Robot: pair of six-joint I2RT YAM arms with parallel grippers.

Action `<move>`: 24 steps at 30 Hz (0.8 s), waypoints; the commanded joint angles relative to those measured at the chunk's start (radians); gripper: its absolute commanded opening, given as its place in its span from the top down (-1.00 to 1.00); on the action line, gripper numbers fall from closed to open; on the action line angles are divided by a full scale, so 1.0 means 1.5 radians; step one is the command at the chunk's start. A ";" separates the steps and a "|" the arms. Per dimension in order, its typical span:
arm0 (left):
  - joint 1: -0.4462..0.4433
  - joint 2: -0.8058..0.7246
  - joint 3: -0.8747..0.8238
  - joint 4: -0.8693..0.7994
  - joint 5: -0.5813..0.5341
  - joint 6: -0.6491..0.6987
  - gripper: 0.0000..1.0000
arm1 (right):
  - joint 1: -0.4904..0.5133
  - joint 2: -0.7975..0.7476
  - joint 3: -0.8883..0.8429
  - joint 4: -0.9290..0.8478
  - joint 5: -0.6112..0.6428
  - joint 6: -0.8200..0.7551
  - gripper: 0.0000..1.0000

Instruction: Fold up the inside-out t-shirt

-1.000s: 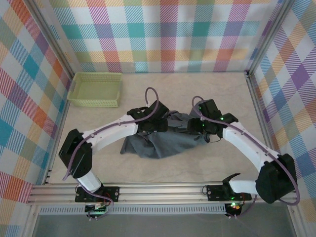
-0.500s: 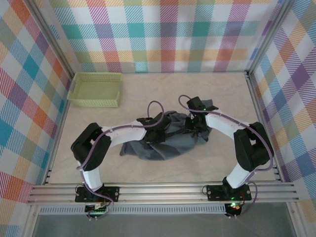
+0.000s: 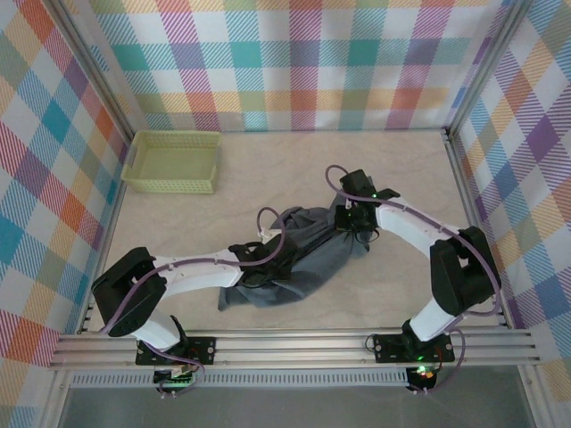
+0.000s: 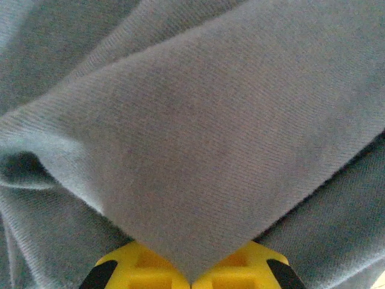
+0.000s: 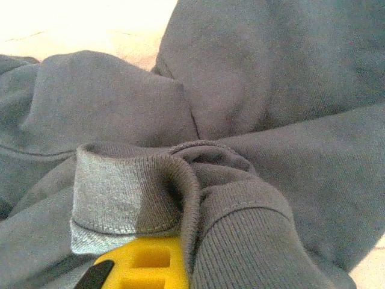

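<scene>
I'm getting bright, even light from above in the top view, leaving only faint shadows on the table (image 3: 178, 214). The left wrist camera is sitting so close that the t-shirt (image 4: 210, 132) is blurring softly. In the right wrist view the table is blowing out to pale glare, top left

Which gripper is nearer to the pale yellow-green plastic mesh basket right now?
Left. The left gripper is at the slate blue-grey t-shirt's middle, diagonally toward the arms' bases from the basket. The right gripper is at the shirt's right end, farther off.
</scene>
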 commanded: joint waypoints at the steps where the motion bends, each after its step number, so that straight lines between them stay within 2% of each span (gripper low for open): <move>1: -0.007 -0.024 -0.003 -0.023 -0.017 0.004 0.82 | 0.003 -0.066 -0.031 0.002 0.012 -0.002 0.43; 3: -0.007 -0.017 0.023 -0.037 -0.021 0.015 0.73 | 0.015 -0.104 -0.047 -0.014 0.017 0.002 0.12; 4: -0.007 -0.013 0.036 -0.041 -0.021 0.021 0.68 | 0.023 -0.123 -0.055 -0.021 0.018 0.006 0.03; 9: 0.005 0.014 0.083 -0.049 -0.024 0.051 0.23 | 0.082 -0.200 -0.088 -0.032 0.019 0.016 -0.11; 13: 0.023 0.069 0.146 -0.069 -0.016 0.083 0.05 | 0.133 -0.188 -0.104 -0.006 -0.012 0.055 -0.12; 16: 0.030 0.129 0.198 -0.089 -0.015 0.104 -0.08 | 0.157 -0.154 -0.116 0.018 -0.001 0.079 -0.12; 21: 0.060 0.189 0.235 -0.107 -0.006 0.095 -0.06 | 0.158 -0.104 -0.156 0.015 0.051 0.141 0.02; 24: 0.069 0.181 0.221 -0.107 -0.018 0.079 -0.05 | 0.157 -0.118 -0.201 0.003 0.058 0.184 0.16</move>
